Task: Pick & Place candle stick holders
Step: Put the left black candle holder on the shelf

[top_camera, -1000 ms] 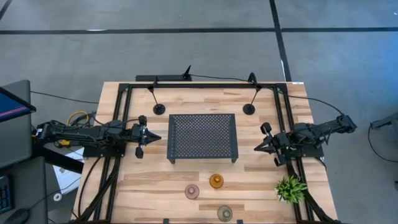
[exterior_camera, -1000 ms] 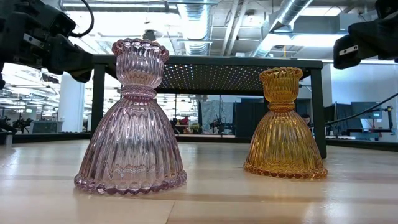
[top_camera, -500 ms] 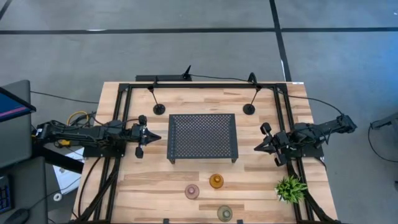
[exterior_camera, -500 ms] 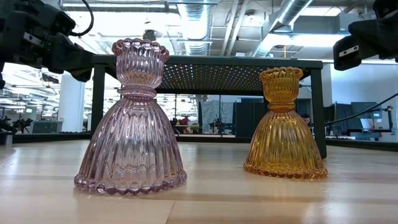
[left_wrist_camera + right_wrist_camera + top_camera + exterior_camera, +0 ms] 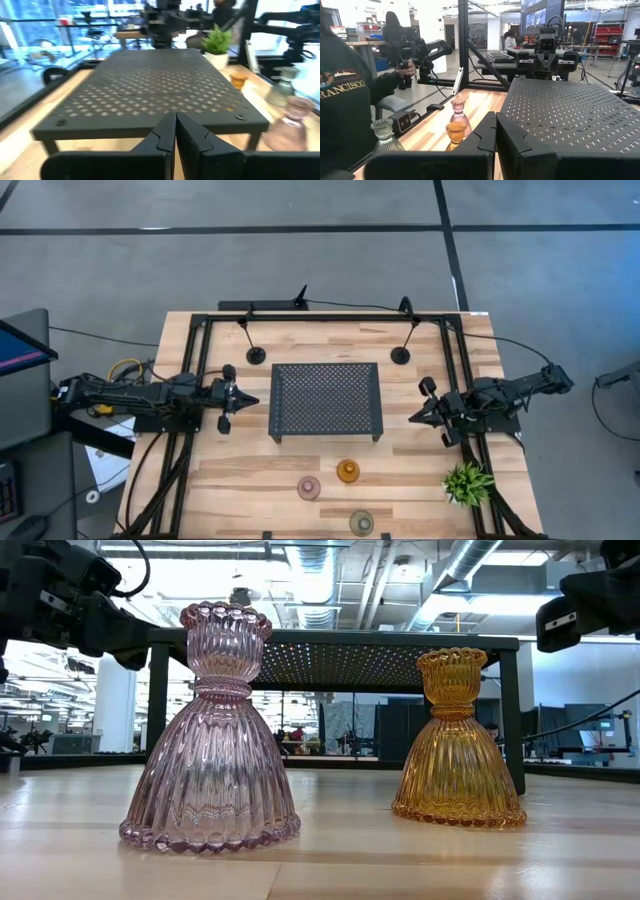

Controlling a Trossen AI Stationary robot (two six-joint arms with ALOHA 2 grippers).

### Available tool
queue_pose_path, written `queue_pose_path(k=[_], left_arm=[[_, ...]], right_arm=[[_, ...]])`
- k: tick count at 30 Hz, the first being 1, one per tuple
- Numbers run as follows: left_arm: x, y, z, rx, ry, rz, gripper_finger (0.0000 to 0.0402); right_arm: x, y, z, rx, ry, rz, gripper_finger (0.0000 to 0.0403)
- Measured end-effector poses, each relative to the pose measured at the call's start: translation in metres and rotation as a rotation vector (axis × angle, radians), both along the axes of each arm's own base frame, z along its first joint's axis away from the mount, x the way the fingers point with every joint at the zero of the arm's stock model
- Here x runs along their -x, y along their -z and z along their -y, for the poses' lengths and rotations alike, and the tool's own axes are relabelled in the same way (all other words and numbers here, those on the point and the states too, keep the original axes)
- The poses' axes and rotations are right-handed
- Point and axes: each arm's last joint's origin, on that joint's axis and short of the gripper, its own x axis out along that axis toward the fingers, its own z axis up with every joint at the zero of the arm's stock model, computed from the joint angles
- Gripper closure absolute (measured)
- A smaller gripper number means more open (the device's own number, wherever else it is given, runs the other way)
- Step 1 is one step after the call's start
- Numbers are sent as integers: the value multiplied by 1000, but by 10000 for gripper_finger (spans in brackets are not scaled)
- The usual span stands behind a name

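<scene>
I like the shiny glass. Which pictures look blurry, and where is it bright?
Left wrist view: blurry, the pink holder smeared. Low view: sharp on the pink holder and amber holder, with bright ceiling lights behind. High view: even light on the table.

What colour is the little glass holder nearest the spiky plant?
Amber: the amber glass holder is ribbed, golden orange glass, clearest in the low view.

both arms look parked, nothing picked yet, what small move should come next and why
Probably open the right claw and swing it toward the amber holder, the nearest glass one. Both claws sit shut beside the black tray, the left claw at its left end, and neither holds anything. The pink holder and green holder stand untouched on the table.
</scene>
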Motion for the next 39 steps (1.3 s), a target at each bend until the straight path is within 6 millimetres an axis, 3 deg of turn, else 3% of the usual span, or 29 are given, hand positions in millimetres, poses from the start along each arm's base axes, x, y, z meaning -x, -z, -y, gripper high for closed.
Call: queue_pose_path(k=[10, 15, 20, 32, 39], left_arm=[[3, -1, -13, 35, -451, 6, 395], [5, 0, -16, -56, -607, -33, 397], [9, 1, -22, -40, -856, -50, 396], [10, -1, -22, -29, -874, -34, 387], [10, -3, -22, -9, -874, -3, 346]], right_arm=[[-1, 0, 3, -4, 108, -1, 403], [-1, 0, 4, -3, 156, -1, 403], [-1, 0, 5, -5, 182, -1, 403], [-1, 0, 5, -5, 185, -1, 403], [-1, 0, 5, 47, 188, 10, 403]])
